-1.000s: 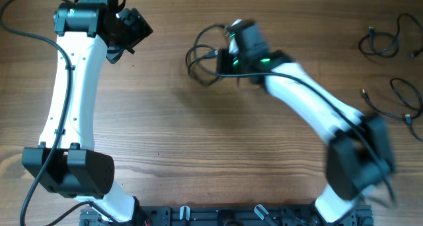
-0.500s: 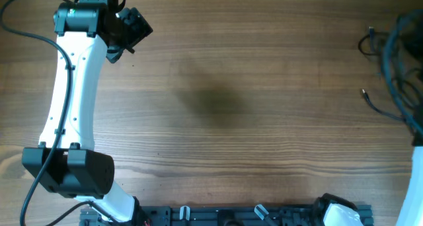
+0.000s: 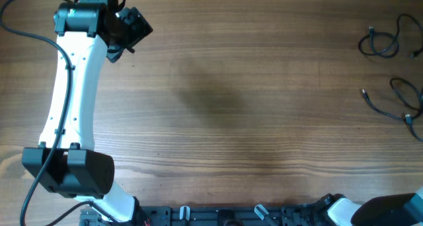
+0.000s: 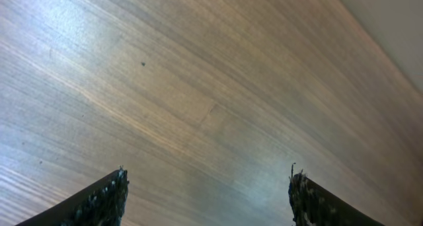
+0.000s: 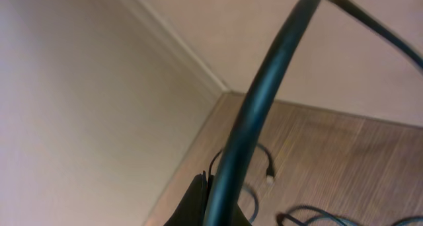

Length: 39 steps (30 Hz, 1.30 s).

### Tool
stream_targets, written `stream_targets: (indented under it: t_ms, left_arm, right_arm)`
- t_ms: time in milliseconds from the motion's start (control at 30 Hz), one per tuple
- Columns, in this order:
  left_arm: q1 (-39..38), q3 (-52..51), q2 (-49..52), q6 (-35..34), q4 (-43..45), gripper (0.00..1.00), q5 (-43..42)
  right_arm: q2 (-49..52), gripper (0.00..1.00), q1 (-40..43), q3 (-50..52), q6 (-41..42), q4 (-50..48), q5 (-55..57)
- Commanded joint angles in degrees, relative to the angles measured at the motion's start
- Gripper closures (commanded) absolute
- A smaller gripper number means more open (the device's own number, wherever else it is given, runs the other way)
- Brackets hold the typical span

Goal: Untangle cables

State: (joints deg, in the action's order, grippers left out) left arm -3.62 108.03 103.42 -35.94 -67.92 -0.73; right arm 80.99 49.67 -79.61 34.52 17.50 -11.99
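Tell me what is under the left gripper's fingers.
Only bare wooden table shows below the left gripper, between its spread fingers; nothing lies on it there. The wood directly beneath each finger is hidden.

Blurred black cord (image 5: 262,87) arcs close to the lens, from bottom centre to top right. Behind it, thin cables (image 5: 269,177) lie looped on the wooden desk (image 5: 344,153), one plug end showing. Plain wall (image 5: 79,107) fills the left.

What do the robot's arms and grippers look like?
The left arm has white links, black joint housings, a black cable along it and a green light near the wrist. The left gripper is black; the fingers have dark, rough-edged tips. Of the right arm only a white and black base part shows.
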Motion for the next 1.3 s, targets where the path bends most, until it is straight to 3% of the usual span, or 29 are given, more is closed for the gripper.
stream_targets:
  t_ms: [0,133,333,500,800,900,967,1067,1100,1267]
  left_arm:
    - [-0.68,-0.57,0.66,-0.5,0.7,0.2,-0.24]
    - [-1.11,-0.57,0.66,-0.52,0.92,0.2,-0.26]
    - [-1.42,-0.57,0.66,-0.52,1.95,0.2,-0.26]
    - [-1.42,-0.57,0.66,-0.55,3.04,0.2,-0.5]
    - [-1.79,-0.57,0.66,-0.52,2.97,0.2,-1.14]
    - [-1.9,-0.57,0.66,-0.52,3.08,0.19,-1.14]
    - [-1.99,-0.57,0.66,-0.52,3.02,0.2,-1.14]
    - [-2.6,-0.57,0.66,-0.48,3.02,0.2,-1.11]
    - [-2.73,-0.57,0.66,-0.48,3.02,0.2,-1.11]
    - [-2.71,-0.57,0.66,-0.48,3.19,0.19,-1.11]
  right_arm:
    - [-1.05,0.96,1.42,-3.26,0.42,-0.13,2.71]
    - [3.17,0.96,0.24,-3.26,-3.82,0.42,13.7]
    - [15.8,0.96,-2.36,-3.54,-5.9,-17.44,9.86]
    - [15.89,0.96,-7.06,-7.76,-10.73,-20.02,18.53]
    - [23.67,0.92,-9.01,-7.69,-13.09,-3.5,20.87]
    - [26.01,0.9,-9.03,-7.69,-11.13,-0.7,10.36]
    - [26.97,0.78,-9.11,-7.69,-10.14,-0.07,1.79]
    - [27.39,0.11,-9.33,-7.69,-10.1,0.66,-3.39]
    - [27.39,0.0,-9.33,-7.69,-9.86,1.09,-4.26]
    - [25.97,0.0,-9.33,-7.72,-8.48,4.92,-12.57]
